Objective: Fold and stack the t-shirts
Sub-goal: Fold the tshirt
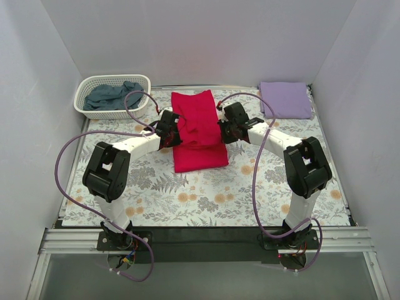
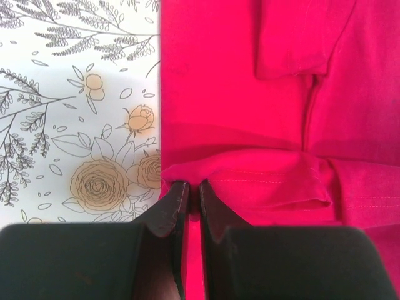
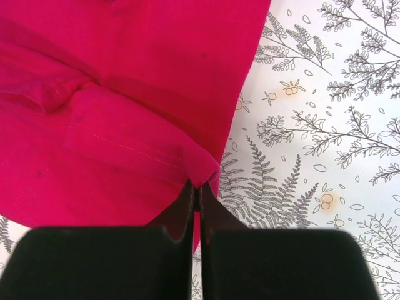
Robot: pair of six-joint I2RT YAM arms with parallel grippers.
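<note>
Three tees, floral-print table covering (image 1: pixel 187 200) underneath. Crimson red t-shirt (image 1: pixel 199 134): soft knit, long rectangle at centre, middle bunched up. Lavender t-shirt (image 1: pixel 285 99): folded square, far right corner. Blue-grey t-shirt (image 1: pixel 112 97): crumpled in white lattice basket (image 1: pixel 106 114), far left. Grippers: left gripper (image 2: pixel 192 187), right gripper (image 3: pixel 197 187), black jaws nearly closed, each pinching a stitched edge fold of the red shirt.

- The top view is bright and even; the white walls (image 1: pixel 187 37) carry no glare.
- The arms throw only faint, soft shadows on the floral table covering (image 1: pixel 206 200).
- The red t-shirt (image 1: pixel 199 128) is so saturated from above that its creases barely show.
- In both wrist views the black fingers (image 2: pixel 169 215) (image 3: pixel 181 212) are soft-edged and out of focus, while the cloth stitching and the print stay sharp.
- A soft shadow lies under each lifted fold.
</note>
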